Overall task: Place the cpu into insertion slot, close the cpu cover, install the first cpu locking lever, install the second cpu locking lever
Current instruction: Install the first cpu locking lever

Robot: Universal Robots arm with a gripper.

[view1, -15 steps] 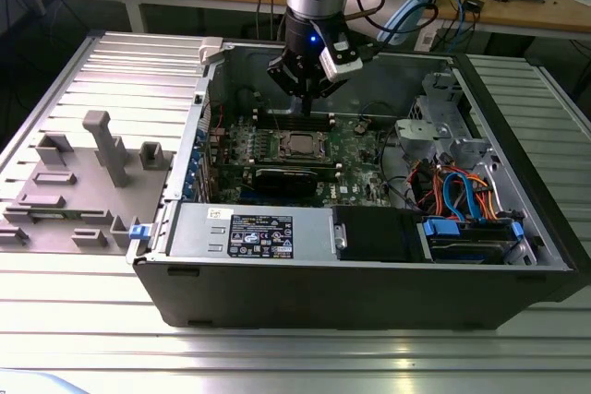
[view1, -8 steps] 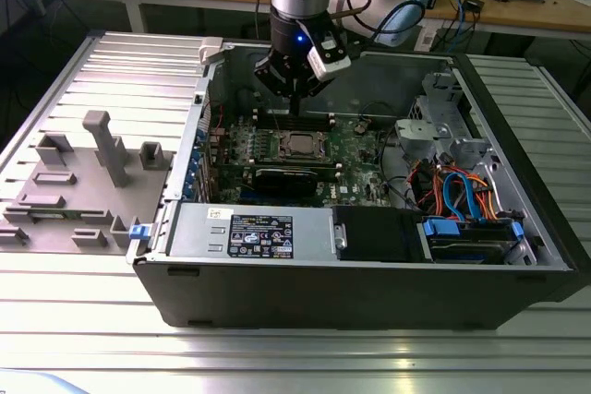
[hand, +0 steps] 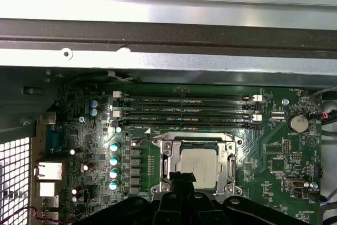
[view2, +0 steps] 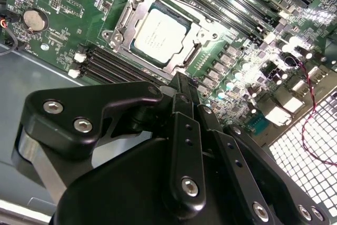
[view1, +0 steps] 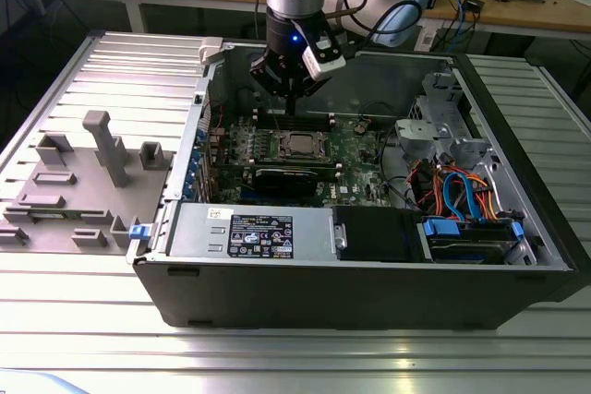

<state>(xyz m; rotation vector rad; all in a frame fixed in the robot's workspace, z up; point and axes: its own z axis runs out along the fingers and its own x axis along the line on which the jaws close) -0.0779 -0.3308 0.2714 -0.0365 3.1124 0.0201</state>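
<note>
from my station i saw the gripper (view1: 291,106) hanging inside the open computer case (view1: 369,274), its black fingers (view2: 185,130) drawn together into one narrow, closed tip. in the exterior view that tip hovered low over the green motherboard (view1: 360,149), on the far side of the socket and near the long black memory slots (hand: 184,106); whether it touched anything i could not tell. the cpu (view2: 160,36) lay flat in the insertion slot (hand: 238,143), silver-grey top facing up, apart from the fingers. the cpu cover (view2: 120,25) lay down over it, its silvery frame ringing the chip so the metal top showed through the window. in the first wrist view a round coin battery (hand: 297,124) sat on the board, well apart from the socket. the case rested on a ribbed metal table (view1: 536,339), with grey fixture blocks (view1: 102,149) at the exterior view's left and orange and blue cables (view1: 457,193) inside the case toward the exterior view's right.
</note>
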